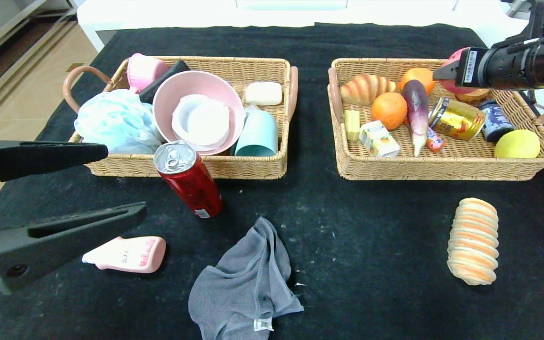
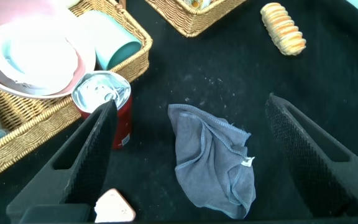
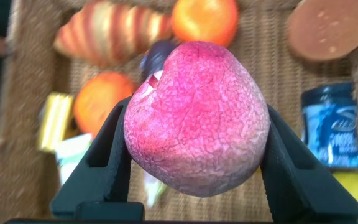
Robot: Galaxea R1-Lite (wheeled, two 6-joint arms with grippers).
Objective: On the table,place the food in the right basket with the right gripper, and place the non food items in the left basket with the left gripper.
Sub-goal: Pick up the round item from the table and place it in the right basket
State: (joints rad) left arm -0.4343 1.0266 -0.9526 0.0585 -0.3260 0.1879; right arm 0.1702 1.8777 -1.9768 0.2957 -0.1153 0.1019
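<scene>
While right hand clamps peach above right basket, left hand wide open, empty, bread roll lengthwise front-to-back.

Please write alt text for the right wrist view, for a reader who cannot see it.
The right gripper holds a pinkish-red peach between its two dark fingers, above the right basket. Below it lie a striped croissant, two oranges and a blue can.

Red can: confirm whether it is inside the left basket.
No, the red can stands on the black table just in front of the left basket, outside its front wall.
</scene>
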